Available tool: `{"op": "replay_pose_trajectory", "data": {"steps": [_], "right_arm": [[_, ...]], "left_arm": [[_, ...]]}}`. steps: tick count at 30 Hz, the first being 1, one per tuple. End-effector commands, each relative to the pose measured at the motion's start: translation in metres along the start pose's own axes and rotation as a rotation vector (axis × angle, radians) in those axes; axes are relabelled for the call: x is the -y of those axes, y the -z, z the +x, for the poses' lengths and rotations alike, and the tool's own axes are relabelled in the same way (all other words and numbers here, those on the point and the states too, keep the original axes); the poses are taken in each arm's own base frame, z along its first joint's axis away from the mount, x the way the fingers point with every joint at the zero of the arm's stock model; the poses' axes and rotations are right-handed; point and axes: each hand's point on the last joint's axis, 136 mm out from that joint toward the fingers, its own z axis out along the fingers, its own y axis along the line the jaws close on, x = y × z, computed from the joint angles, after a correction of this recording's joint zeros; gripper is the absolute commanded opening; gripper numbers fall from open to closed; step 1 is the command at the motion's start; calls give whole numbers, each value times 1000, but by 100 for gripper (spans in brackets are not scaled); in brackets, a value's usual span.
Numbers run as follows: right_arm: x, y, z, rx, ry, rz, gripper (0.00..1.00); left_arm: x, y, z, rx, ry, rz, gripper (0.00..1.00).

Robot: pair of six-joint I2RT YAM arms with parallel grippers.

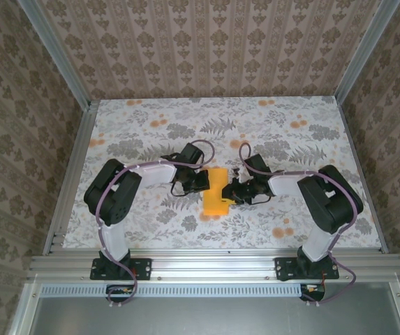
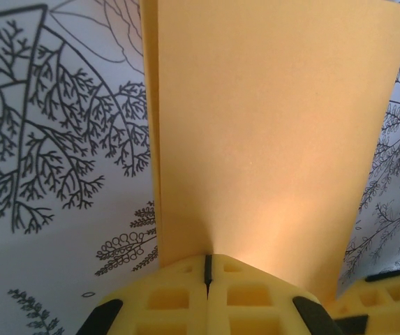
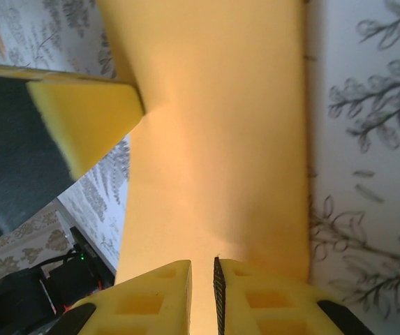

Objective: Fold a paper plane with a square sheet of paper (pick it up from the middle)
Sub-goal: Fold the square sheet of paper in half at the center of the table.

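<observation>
The left gripper has its two yellow fingers pressed tight together. They pinch one edge of the square sheet of paper. The paper stretches away from the fingertips, and along its left side I can see two layers, so it looks folded in half. The right gripper has its fingers almost together, with just a thin slit between them. The orange paper goes right into that slit, but it does not hold the paper yet.

The paper sits between the two grippers, one at each side of it, above the flowery table.

I think the job is in the middle of a fold. It is not a plane yet, because there is no pointy nose.

Next, I think one gripper must hold the paper steady while the other presses the crease flat. If both pull, the thin paper could tear or slip.
</observation>
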Motion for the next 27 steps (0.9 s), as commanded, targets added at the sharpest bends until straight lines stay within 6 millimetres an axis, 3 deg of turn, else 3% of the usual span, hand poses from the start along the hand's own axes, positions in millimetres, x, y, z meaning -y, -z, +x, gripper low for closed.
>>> {"op": "replay_pose_trajectory", "data": {"steps": [1, 12, 18, 20, 27], "right_arm": [[0, 5, 16, -31, 8, 5, 19], [39, 1, 33, -75, -44, 136, 19], [15, 12, 40, -104, 34, 100, 19], [16, 13, 45, -121, 43, 110, 19], [60, 2, 52, -127, -33, 248, 18]], "left_arm": [[-62, -25, 36, -98, 78, -217, 4], [-63, -26, 37, -99, 84, -217, 4], [-62, -26, 36, -98, 85, -215, 4], [-63, -27, 37, -98, 86, -218, 4], [-64, -27, 38, -100, 89, -220, 4]]}}
